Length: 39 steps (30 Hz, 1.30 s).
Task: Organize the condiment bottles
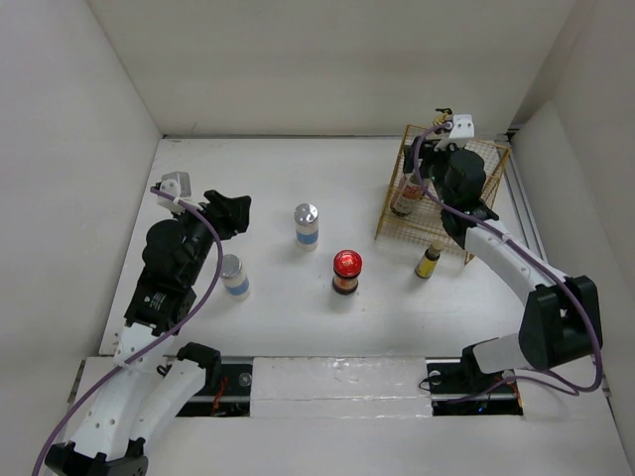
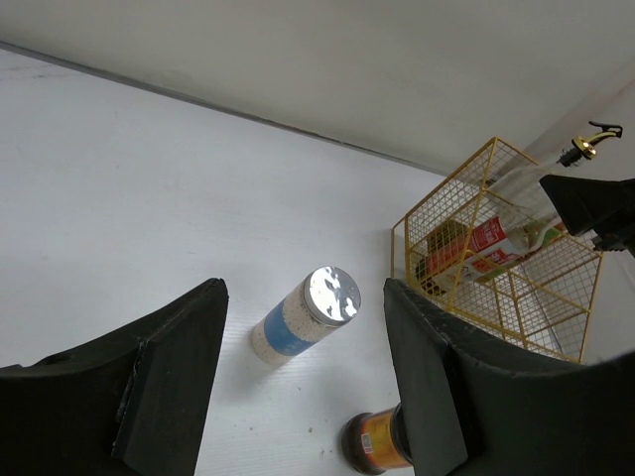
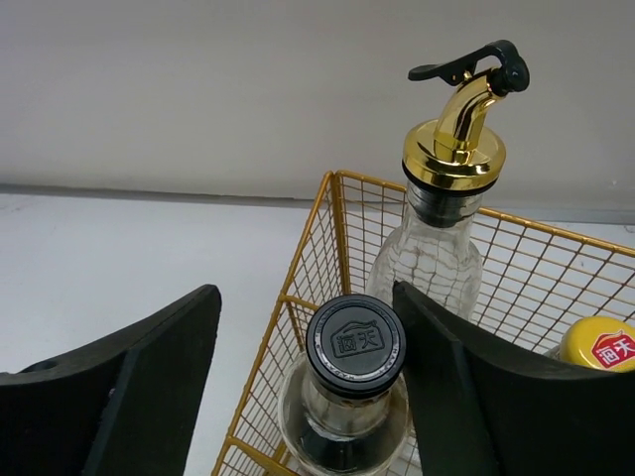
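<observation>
Two silver-lidded blue-labelled bottles [image 1: 307, 224] [image 1: 234, 275], a red-lidded dark jar [image 1: 346, 270] and a small yellow bottle [image 1: 429, 261] stand on the table. The gold wire basket [image 1: 491, 159] holds the clear pump-top bottle [image 3: 437, 248], the black-capped bottle [image 3: 355, 345] and a gold-capped one [image 3: 600, 349]. My right gripper [image 3: 306, 327] is open over the basket, with the black cap between its fingers, close to the right finger. My left gripper [image 2: 303, 297] is open and empty, facing one silver-lidded bottle [image 2: 298, 319], with the red-lidded jar [image 2: 377, 441] beside its right finger.
White walls close in the table at the back and both sides. The basket [image 2: 496, 248] stands at the back right. The small yellow bottle stands just in front of the basket's near edge. My left gripper [image 1: 233, 210] is near the left wall.
</observation>
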{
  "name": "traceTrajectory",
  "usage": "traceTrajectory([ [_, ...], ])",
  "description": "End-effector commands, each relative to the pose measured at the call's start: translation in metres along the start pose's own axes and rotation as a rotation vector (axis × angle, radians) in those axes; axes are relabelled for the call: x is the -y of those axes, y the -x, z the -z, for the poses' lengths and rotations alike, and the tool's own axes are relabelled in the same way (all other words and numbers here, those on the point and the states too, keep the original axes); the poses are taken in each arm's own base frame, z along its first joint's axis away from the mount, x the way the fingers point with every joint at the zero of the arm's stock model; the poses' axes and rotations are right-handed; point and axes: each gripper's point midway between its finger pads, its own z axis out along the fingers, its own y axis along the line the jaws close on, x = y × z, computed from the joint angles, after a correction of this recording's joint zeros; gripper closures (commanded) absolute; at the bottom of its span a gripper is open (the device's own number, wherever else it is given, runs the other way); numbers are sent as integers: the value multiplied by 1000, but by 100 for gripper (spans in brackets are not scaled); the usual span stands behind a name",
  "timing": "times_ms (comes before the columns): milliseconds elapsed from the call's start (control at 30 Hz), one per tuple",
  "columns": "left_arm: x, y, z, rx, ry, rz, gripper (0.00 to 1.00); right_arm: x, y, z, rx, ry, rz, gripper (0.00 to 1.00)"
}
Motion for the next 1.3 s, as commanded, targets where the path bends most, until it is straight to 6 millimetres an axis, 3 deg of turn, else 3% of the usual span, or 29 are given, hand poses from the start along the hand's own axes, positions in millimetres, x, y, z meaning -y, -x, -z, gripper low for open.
traceTrajectory([
  [0, 6, 11, 2, 41, -28, 9, 40, -4, 47, 6, 115, -3, -25, 23],
  [267, 8, 10, 2, 37, -36, 8, 40, 5, 86, 25, 178, -57, -28, 9],
  [500, 8, 10, 2, 37, -36, 8, 40, -7, 88, 56, 165, -42, -55, 9],
  [567, 8, 10, 2, 37, -36, 8, 40, -17, 90, 73, 163, -16, -71, 19],
  [600, 8, 10, 2, 37, -36, 8, 40, -26, 89, 79, 163, 17, -90, 46],
  [667, 8, 10, 2, 37, -36, 8, 31, -42, 75, 95, 127, 86, -118, 79],
  [733, 10, 9, 2, 31, -47, 8, 28, -76, 54, 108, 64, 224, -109, 94],
  [767, 10, 9, 2, 31, -47, 8, 28, -89, 47, 117, 28, 279, -103, 94],
  [800, 10, 9, 2, 31, -47, 8, 26, -116, 30, 129, -30, 396, -76, 91],
  [867, 9, 12, 4, 44, -42, 9, 26, -138, 9, 146, -119, 494, -25, 67],
  [900, 9, 12, 4, 44, -42, 9, 26, -142, -17, 158, -219, 522, 27, 56],
  [967, 9, 12, 4, 44, -42, 9, 25, -160, -41, 181, -316, 594, 66, 29],
  [1000, 9, 12, 4, 44, -42, 9, 25, -158, -62, 191, -402, 591, 95, 24],
  [1100, 10, 11, 4, 39, -50, 9, 25, -164, -96, 214, -535, 615, 159, 8],
  [1267, 10, 11, 4, 39, -50, 9, 25, -178, -132, 228, -648, 666, 210, 4],
])
